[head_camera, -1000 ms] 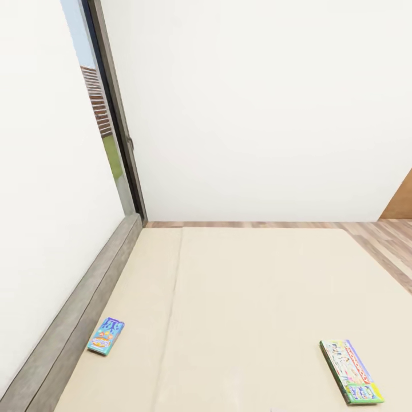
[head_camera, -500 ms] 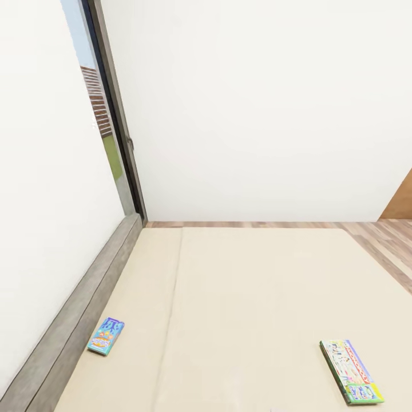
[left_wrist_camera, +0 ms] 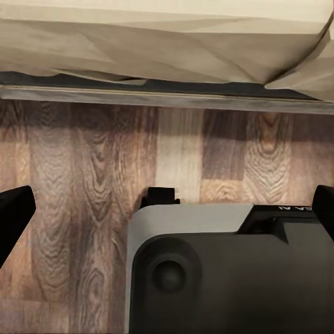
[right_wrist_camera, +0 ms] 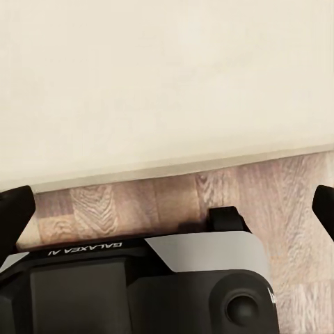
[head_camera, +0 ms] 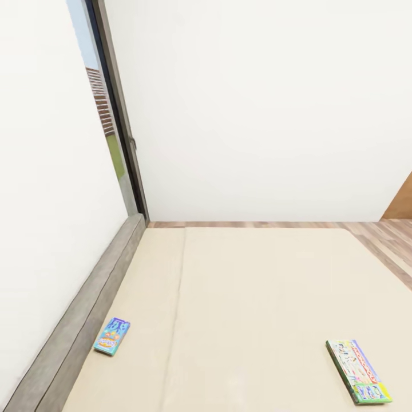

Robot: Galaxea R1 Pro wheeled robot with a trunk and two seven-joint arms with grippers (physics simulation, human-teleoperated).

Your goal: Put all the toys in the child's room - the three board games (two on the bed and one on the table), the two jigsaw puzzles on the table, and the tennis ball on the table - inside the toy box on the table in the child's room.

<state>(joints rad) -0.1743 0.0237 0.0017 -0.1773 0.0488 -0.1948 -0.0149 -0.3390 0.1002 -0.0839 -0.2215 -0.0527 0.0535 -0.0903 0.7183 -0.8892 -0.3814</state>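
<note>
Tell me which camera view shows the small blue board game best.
The head view: the small blue board game lies flat on the bed near the grey headboard, its whole printed cover visible. The left wrist view looks at wood floor and the bed's edge, the right wrist view at floor and a pale surface.

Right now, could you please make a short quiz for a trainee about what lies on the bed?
1. True or false: the blue board game lies near the grey headboard.
2. Which game lies toward the robot's right? A) blue board game B) Monopoly board game
3. Fill in: both games rest flat on the beige ____.

Key: 1 true; 2 B; 3 mattress of the bed.
</note>
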